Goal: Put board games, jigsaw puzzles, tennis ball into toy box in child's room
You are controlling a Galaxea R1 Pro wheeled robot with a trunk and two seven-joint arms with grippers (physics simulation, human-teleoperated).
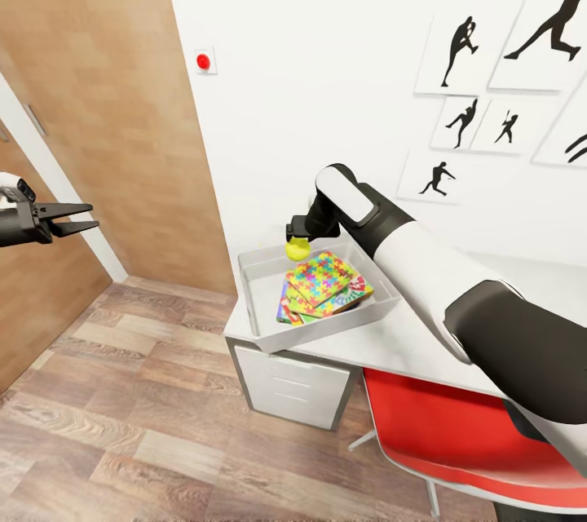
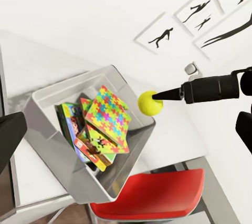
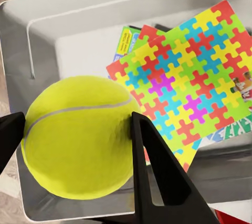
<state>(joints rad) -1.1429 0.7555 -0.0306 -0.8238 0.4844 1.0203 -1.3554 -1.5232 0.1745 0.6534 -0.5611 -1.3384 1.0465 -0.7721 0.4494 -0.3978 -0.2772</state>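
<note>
Yellow-green ball (image 3: 79, 137) is clamped in the right tool (image 1: 297, 242) above the box (image 1: 269, 267) on the desk (image 1: 408, 342), over the puzzles (image 1: 322, 277); release low and centred; left tool (image 1: 77, 217) hangs spread, empty.

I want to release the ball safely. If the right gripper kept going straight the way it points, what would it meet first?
Probably the jigsaw puzzle topping the stack in the toy box, or the bare box floor beside it; depth is unclear. The right gripper holds the tennis ball above them.
</note>
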